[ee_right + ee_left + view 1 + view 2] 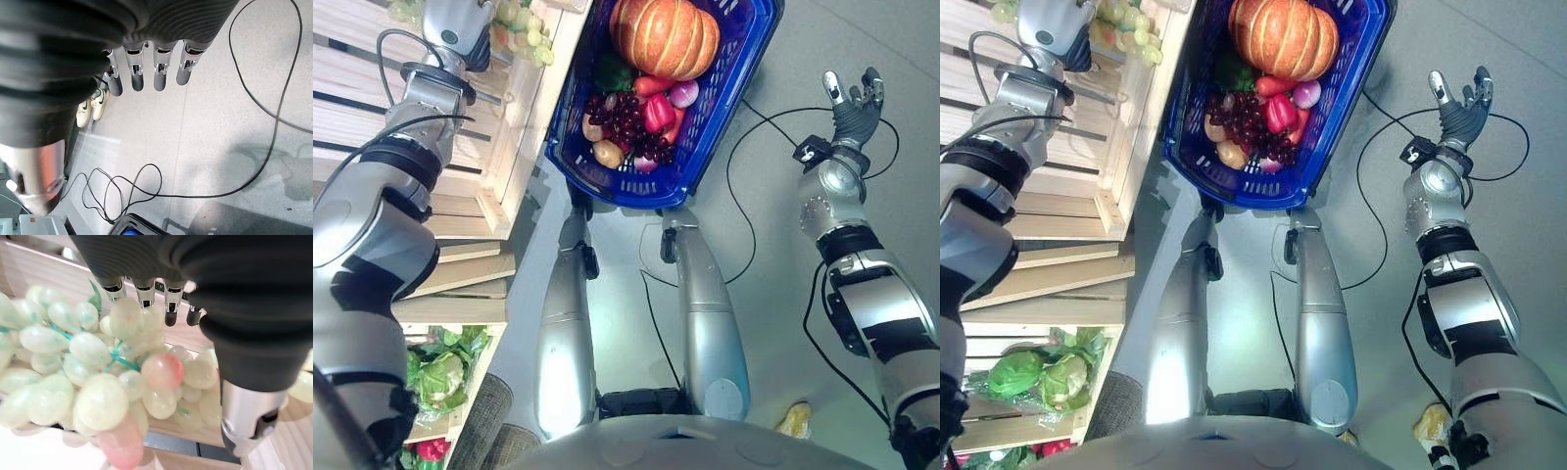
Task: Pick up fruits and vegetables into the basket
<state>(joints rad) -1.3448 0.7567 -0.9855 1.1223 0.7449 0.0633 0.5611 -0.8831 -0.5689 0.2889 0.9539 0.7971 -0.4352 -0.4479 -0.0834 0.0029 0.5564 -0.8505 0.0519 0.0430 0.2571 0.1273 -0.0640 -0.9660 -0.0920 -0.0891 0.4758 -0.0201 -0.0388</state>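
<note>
A bunch of pale green grapes lies in a wooden crate at the upper left. My left hand hangs right over the bunch, its fingers straight on the far side of it and the thumb on the near side, open. The blue basket stands on the floor to the right of the crate. It holds a pumpkin, dark grapes, a red pepper and other produce. My right hand is raised over bare floor at the right, open and holding nothing.
Slatted wooden crates fill the left side. A lower one holds green cabbages and something red. A yellow item lies on the floor at the lower right. A pair of white shoes stands on the floor past my right hand.
</note>
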